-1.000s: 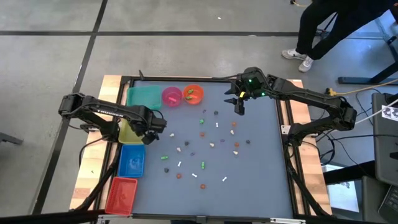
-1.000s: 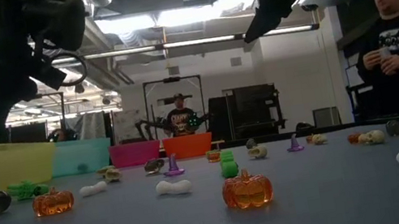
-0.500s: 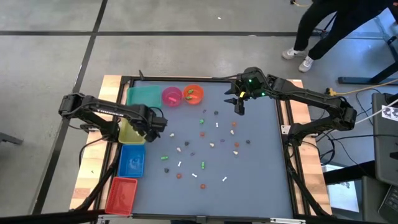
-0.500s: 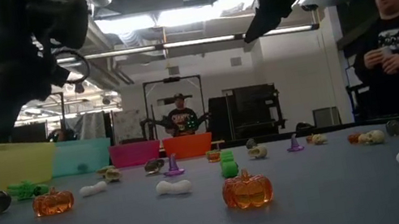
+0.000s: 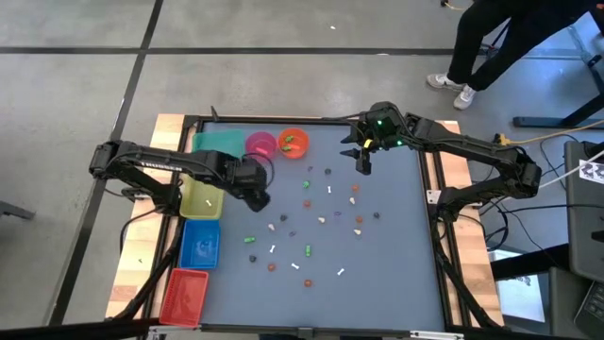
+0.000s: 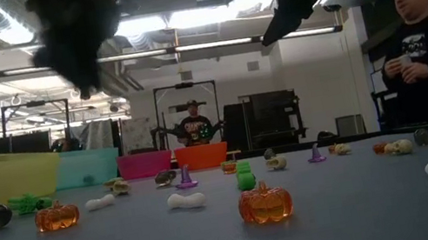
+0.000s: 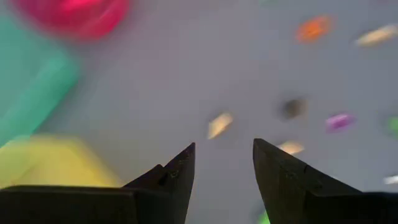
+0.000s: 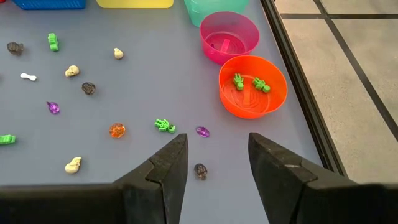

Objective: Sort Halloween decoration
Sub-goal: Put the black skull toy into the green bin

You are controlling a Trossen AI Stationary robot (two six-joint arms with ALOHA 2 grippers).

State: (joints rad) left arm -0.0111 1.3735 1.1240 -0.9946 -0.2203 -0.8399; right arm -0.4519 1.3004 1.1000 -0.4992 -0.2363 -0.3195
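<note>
Your left gripper hangs empty, jaws parted, beside the yellow plastic bin, while the tiny white, orange, green and purple Halloween trinkets lie scattered mid-desk. Your right gripper, jaws also parted and empty, waits near the round orange plastic bowl. Choose one lone trinket, centre it between the jaws, then descend squarely.
</note>
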